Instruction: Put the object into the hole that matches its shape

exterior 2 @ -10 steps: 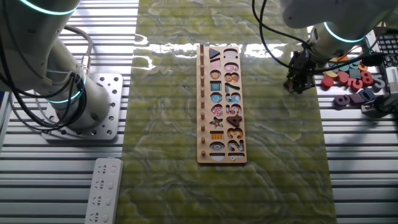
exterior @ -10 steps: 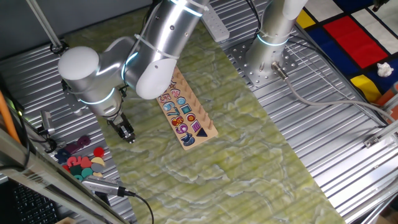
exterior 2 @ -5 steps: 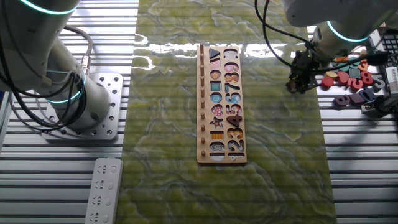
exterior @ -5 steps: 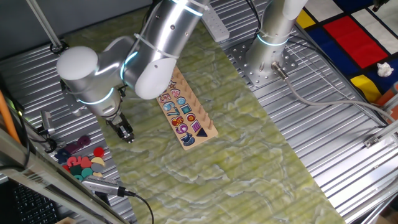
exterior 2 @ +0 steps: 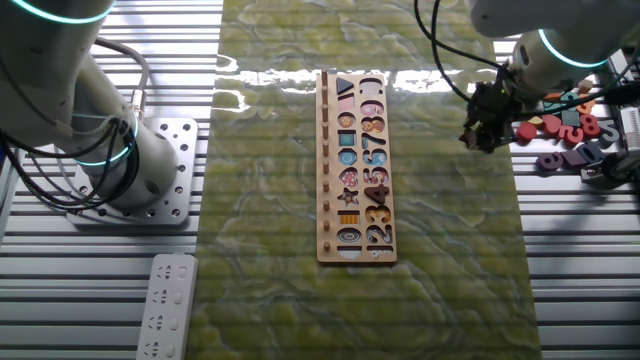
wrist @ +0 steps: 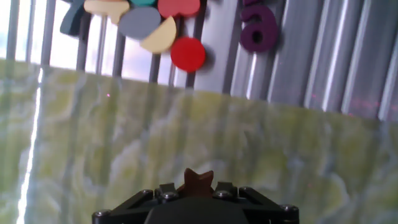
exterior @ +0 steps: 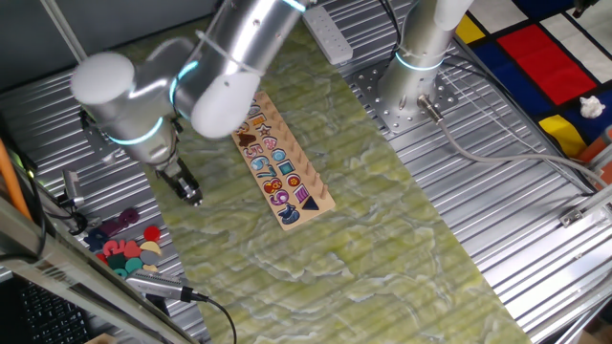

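Star piece in my grip, off the board.
My gripper (wrist: 198,190) pinches the dark reddish-brown star-shaped piece (wrist: 197,181) above the green mat (exterior 2: 440,250), well apart from the long light-wood puzzle board (exterior 2: 352,168).

A green marbled mat (exterior 2: 300,300) covers the middle of a ribbed metal table (exterior 2: 90,300). A white power strip (exterior 2: 167,307) lies on the ribs beside the mat. Loose puzzle pieces (exterior: 122,250) sit heaped off the mat's edge; the hand view shows among them a red disc (wrist: 188,54), a cream half-round (wrist: 158,38) and a purple letter-like piece (wrist: 258,32). A red, yellow and blue panel (exterior: 535,53) lies at the far corner.
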Robot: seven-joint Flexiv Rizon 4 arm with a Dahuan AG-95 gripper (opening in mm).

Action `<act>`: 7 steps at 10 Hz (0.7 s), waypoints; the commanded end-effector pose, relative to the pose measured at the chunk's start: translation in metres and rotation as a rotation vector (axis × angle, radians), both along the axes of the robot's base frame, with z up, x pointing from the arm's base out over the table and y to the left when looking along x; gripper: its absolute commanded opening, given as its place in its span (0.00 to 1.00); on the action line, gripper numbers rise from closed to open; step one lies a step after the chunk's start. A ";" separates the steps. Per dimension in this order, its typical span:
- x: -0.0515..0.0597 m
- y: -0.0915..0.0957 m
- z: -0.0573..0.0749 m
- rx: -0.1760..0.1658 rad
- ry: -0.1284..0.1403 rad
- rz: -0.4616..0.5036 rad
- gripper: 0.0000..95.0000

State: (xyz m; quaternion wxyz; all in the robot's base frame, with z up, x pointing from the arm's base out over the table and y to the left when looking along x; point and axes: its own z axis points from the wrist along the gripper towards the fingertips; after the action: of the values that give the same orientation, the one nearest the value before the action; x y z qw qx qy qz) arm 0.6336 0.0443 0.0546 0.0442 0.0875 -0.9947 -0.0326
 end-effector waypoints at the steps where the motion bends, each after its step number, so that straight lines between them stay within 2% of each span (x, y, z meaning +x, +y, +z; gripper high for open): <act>1: -0.029 -0.011 0.009 0.002 -0.008 0.023 0.00; 2: -0.044 -0.019 0.012 0.004 -0.013 0.030 0.00; 3: -0.050 -0.023 0.014 0.005 -0.015 0.033 0.00; 4: -0.066 -0.039 0.020 0.013 -0.020 0.037 0.00; 7: -0.102 -0.066 0.027 0.014 -0.045 0.028 0.00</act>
State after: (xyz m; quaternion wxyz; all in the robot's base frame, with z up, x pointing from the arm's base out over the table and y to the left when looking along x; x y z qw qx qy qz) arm 0.5312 -0.0236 0.0816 0.0206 0.1024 -0.9938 -0.0367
